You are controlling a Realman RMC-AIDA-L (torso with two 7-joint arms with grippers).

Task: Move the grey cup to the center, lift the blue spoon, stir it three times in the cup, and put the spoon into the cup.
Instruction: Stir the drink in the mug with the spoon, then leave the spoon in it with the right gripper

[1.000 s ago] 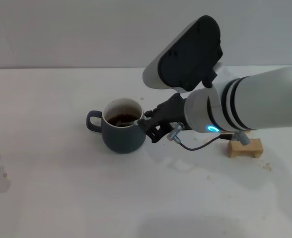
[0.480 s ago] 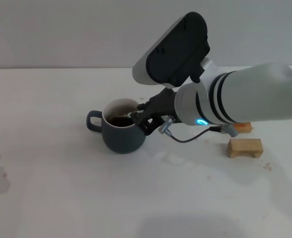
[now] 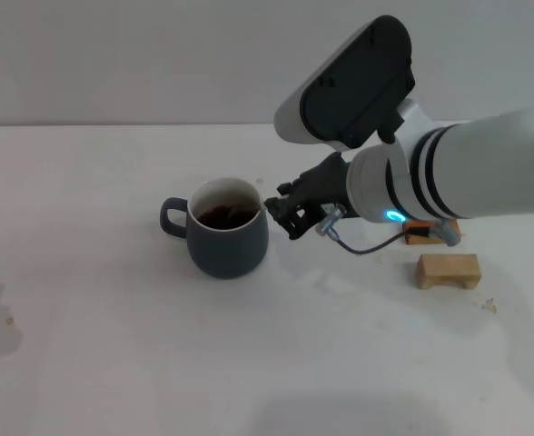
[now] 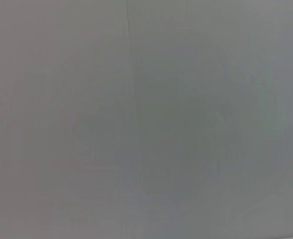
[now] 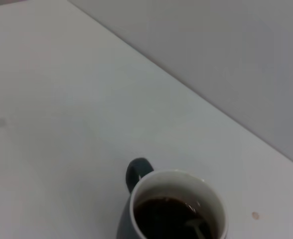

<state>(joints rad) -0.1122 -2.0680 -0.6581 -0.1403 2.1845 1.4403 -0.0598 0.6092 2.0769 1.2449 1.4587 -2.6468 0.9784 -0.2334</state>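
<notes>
The grey cup (image 3: 228, 240) stands on the white table, its handle pointing to my left, with dark brown liquid inside. The blue spoon (image 3: 245, 214) stands in the cup, its pale handle held by my right gripper. In the right wrist view the cup (image 5: 172, 209) shows from above with the spoon (image 5: 195, 227) dipped in the liquid. My right gripper (image 3: 283, 212) is just to the right of the cup, level with its rim, nearly shut, holding the spoon. My left gripper is out of view, and the left wrist view shows only a plain grey surface.
A small wooden block (image 3: 448, 270) lies on the table to the right, under my right forearm. A second orange-brown piece (image 3: 421, 235) sits just behind it. The grey wall runs along the table's far edge.
My right gripper was at the cup's rim with the spoon and has pulled back to the right. The spoon stays in the cup, still held by the gripper. The cup has not moved.
</notes>
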